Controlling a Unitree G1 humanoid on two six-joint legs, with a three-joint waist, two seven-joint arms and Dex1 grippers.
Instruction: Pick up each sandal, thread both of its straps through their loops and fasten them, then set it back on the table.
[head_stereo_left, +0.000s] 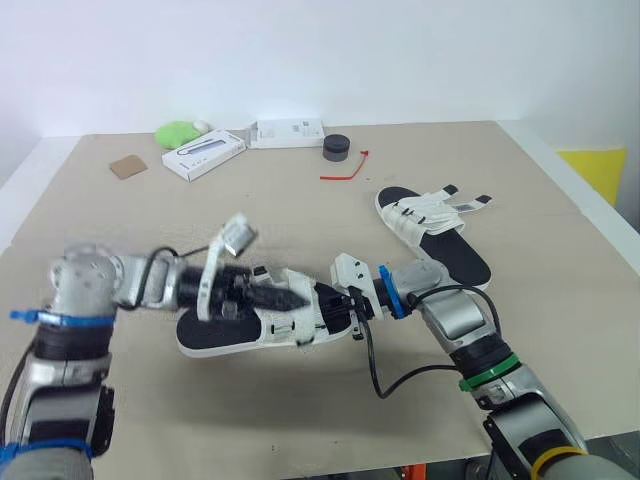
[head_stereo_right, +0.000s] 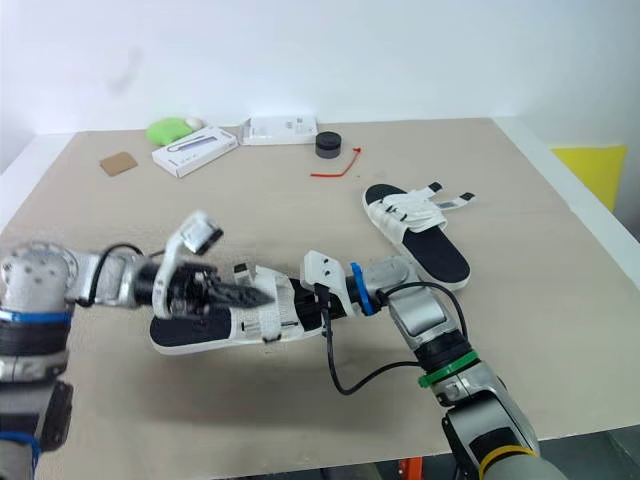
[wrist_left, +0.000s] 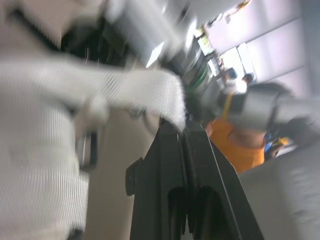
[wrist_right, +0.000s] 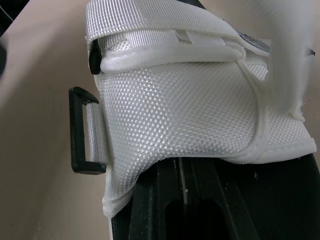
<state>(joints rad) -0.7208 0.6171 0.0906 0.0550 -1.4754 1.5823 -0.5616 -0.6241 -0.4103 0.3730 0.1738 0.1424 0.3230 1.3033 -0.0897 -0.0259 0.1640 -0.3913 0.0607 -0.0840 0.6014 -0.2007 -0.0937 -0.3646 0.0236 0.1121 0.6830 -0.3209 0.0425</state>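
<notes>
Head stereo cams overlook table (head_stereo_left: 250, 215); wrist cams tight on sandal (wrist_right: 190, 115).

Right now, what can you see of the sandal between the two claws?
The near sandal lies sole down, seemingly on the table: white sole rim, black footbed, white woven-mesh upper. One strap is folded across the upper; a black rectangular loop at its side stands empty. The left claw is shut on a strap end; the right claw sits under the upper's edge.
</notes>
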